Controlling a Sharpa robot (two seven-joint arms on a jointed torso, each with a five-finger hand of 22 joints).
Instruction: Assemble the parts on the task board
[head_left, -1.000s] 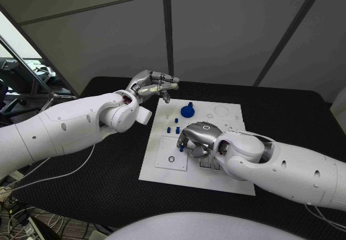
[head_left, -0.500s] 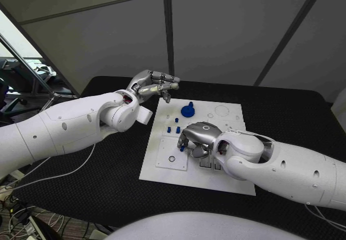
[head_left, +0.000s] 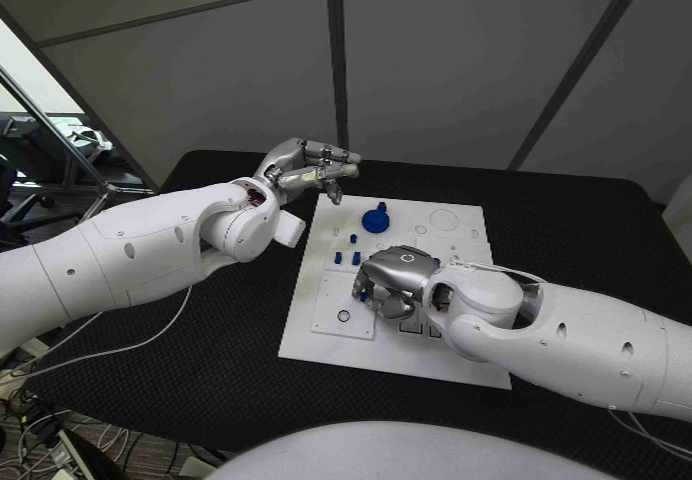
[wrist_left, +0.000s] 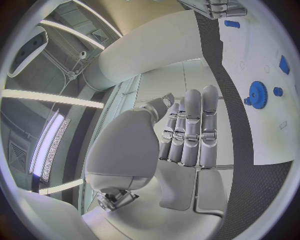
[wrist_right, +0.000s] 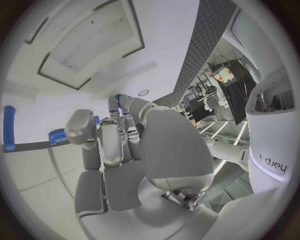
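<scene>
Task board (head_left: 450, 350) mid-table, blue gear (head_left: 376, 222) near its far edge, your right hand (head_left: 392, 281) curled low over the board's middle, grip unclear, left hand (head_left: 307, 168) raised empty off the far-left corner, fingers loosely bent.

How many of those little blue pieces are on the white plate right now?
At least 5: a round blue gear near the far edge of the white plate, three small pegs nearer the middle, and one piece at the right hand. That hand may hide more.
</scene>
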